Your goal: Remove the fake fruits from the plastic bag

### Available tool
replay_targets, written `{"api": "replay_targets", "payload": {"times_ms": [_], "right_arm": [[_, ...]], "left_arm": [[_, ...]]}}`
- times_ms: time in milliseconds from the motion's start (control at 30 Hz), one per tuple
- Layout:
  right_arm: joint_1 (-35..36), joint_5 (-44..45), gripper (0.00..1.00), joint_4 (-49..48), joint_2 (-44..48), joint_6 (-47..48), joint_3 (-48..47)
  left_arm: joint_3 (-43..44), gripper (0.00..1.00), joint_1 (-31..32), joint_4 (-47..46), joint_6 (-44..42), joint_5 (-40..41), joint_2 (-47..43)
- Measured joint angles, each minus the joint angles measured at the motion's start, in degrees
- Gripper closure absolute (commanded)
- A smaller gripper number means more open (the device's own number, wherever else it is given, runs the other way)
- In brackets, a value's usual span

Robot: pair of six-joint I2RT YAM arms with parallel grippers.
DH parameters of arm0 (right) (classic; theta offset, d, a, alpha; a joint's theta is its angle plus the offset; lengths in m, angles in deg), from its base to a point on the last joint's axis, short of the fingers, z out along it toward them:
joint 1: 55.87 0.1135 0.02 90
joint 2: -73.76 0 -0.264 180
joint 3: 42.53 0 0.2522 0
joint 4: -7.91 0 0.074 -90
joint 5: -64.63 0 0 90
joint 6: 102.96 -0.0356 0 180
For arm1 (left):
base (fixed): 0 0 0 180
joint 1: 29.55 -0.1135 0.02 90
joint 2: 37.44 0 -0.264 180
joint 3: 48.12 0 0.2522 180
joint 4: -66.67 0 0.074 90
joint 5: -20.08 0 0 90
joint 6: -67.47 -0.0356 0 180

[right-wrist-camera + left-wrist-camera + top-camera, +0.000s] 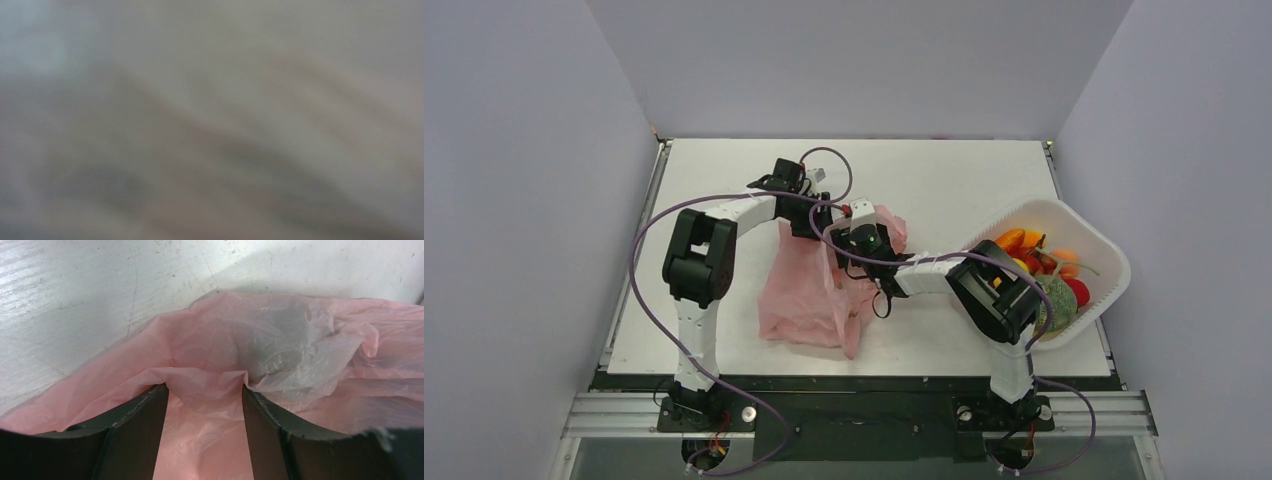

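Observation:
The pink plastic bag [809, 290] lies crumpled mid-table. My left gripper [802, 222] is at the bag's far edge. In the left wrist view its fingers [145, 415] stand apart, with bag film [280, 340] draped over the tips and lying in the gap; the left gripper [205, 387] is partly open. My right gripper [864, 250] is pushed into the bag's upper right part, its fingers hidden by plastic. The right wrist view is a grey blur. Several fake fruits [1034, 255], orange, yellow, red and green, lie in the basket. No fruit shows in the bag.
A white rounded-square basket [1104, 250] stands at the right edge of the table, close to my right arm's elbow. Grey walls close in the table on the left, back and right. Purple cables loop over both arms.

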Motion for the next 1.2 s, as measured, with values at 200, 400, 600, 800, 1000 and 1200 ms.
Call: {"api": "replay_targets", "payload": {"times_ms": [200,400,600,800,1000,1200], "right_arm": [[0.0,-0.6,0.28,-0.8,-2.9,4.6,-2.8],[0.6,0.5,0.57,0.4,-5.5,5.0,-6.7],[1.6,0.6,0.90,1.1,-5.6,4.4,-7.1],[3.7,3.1,1.00,3.3,-0.9,2.0,-4.3],[8.0,6.8,1.00,5.7,12.7,-4.4,3.5],[9.6,6.7,1.00,7.1,21.2,-9.9,9.4]], "left_arm": [[0.3,0.46,0.0,0.0,0.0,-0.9,0.3],[0.3,0.46,0.0,0.0,0.0,-1.8,0.4],[0.4,0.46,0.0,0.0,0.0,-2.3,0.5],[0.4,0.46,0.0,0.1,-0.2,-2.3,0.5],[0.7,0.45,-0.2,1.2,-1.2,-1.2,0.4],[0.4,0.41,-0.5,3.9,-3.5,2.3,-1.1]]}}
